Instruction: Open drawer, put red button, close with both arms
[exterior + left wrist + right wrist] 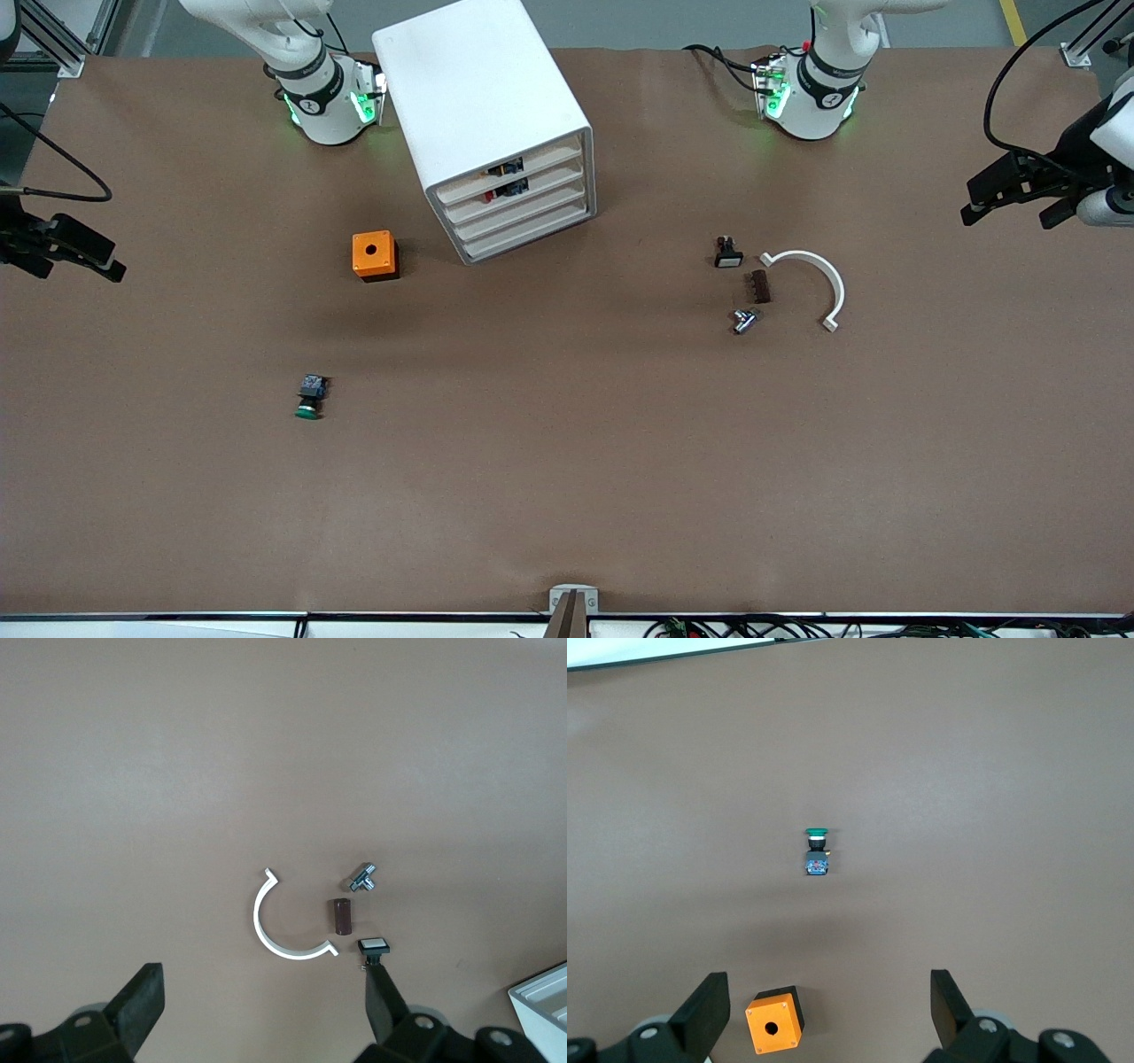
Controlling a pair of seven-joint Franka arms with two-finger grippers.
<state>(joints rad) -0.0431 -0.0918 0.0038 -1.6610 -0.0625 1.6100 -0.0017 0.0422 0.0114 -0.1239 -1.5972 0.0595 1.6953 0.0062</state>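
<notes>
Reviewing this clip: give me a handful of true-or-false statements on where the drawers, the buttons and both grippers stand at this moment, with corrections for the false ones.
1. All four drawers of the big white boxy cabinet are shut. True.
2. A red-capped button lies on the bare table beside the orange box with a hole. False: no red button lies there; small red-and-dark parts show through the second-highest white drawer front.
3. The left gripper is shut on the white curved plastic clip. False: its fingers are open and empty.
4. The right gripper is open. True.
5. The green-capped button lies nearer the front camera than the orange box. True.
</notes>
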